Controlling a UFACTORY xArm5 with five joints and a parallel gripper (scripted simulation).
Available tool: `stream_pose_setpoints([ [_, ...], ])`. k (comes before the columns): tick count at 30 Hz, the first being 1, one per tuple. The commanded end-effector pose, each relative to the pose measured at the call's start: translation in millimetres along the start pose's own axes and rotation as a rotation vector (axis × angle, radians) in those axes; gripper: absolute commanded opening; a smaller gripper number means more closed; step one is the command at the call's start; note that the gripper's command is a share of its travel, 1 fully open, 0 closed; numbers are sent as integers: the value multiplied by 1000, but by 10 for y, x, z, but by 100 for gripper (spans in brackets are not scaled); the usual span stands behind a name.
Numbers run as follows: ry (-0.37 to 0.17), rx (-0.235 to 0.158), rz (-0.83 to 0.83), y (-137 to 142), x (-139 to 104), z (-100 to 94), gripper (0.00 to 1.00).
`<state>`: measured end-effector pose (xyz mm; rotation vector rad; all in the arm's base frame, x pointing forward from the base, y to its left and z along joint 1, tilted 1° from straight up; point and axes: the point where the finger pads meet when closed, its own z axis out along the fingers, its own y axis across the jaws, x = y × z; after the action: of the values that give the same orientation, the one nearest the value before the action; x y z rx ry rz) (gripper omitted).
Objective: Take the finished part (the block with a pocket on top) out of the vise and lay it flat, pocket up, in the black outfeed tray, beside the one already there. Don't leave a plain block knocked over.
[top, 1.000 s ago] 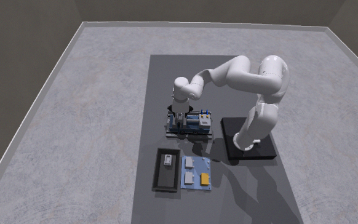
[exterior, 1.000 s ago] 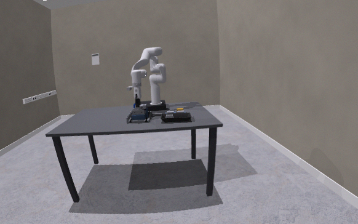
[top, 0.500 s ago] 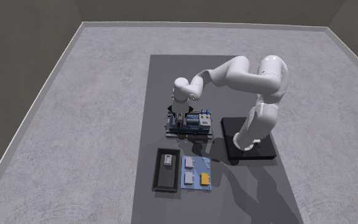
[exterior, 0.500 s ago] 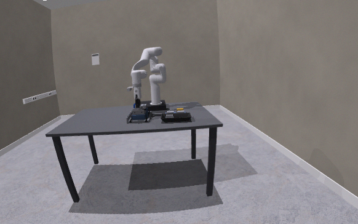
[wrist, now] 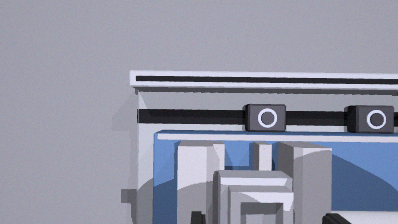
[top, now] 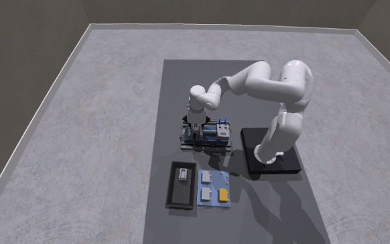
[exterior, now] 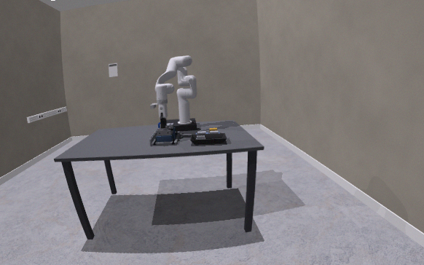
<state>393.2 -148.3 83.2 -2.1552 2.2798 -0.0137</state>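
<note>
The blue vise (top: 206, 135) stands on the table in front of the arm's base. The finished grey part with a pocket on top (wrist: 255, 197) sits upright between the vise's grey jaws. My gripper (top: 196, 129) hangs straight above the vise's left end. It is open, and its dark fingertips show at the bottom edge of the wrist view, one on each side of the part and apart from it. The black outfeed tray (top: 180, 184) lies nearer the camera and holds one pocketed part (top: 183, 174) at its far end.
A blue pallet (top: 214, 188) beside the tray carries two plain grey blocks (top: 206, 176) (top: 206, 193) and an orange block (top: 223, 195). The arm's black base plate (top: 273, 151) is to the right of the vise. The side view shows the vise (exterior: 164, 136) and tray (exterior: 208, 137).
</note>
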Motion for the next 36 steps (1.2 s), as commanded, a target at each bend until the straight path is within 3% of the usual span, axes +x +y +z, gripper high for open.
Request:
stream_pose_setpoints([
  [1, 1, 4, 0, -14, 4, 4, 69],
  [33, 1, 4, 0, -13, 4, 31, 69],
  [34, 1, 4, 0, -13, 4, 31, 0],
  [36, 1, 4, 0, -13, 4, 31, 0],
])
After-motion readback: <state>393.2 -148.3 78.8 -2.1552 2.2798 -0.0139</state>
